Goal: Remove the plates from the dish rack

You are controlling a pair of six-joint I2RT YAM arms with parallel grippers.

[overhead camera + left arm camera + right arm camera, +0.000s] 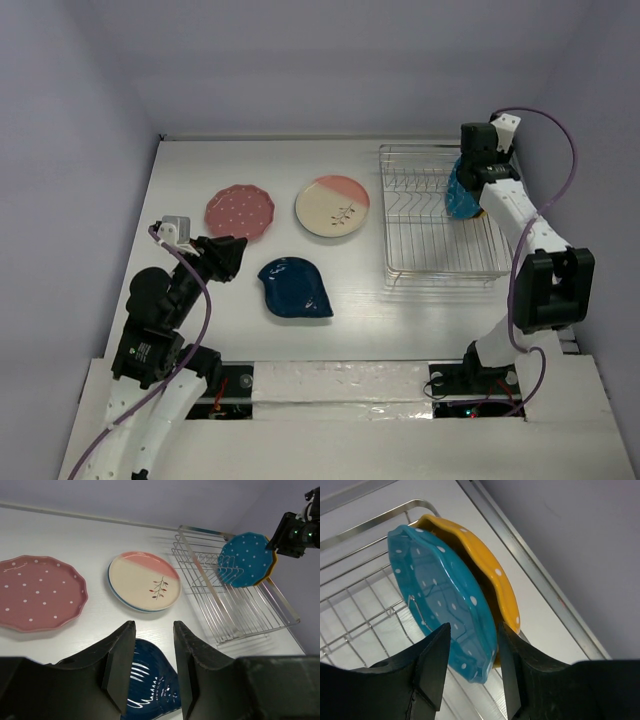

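wht table [400,320], pale grey walls [300,60]

The white surface [200,160] carries four things, seen from above. A pink dotted scalloped plate [240,211] lies flat at ten o'clock. A cream-and-pink plate with a sprig [332,206] lies just beside it, near the middle toward twelve. A dark blue leaf-shaped plate [294,287] lies at seven o'clock, apart from both. The wire dish rack [440,272] stands at three o'clock.
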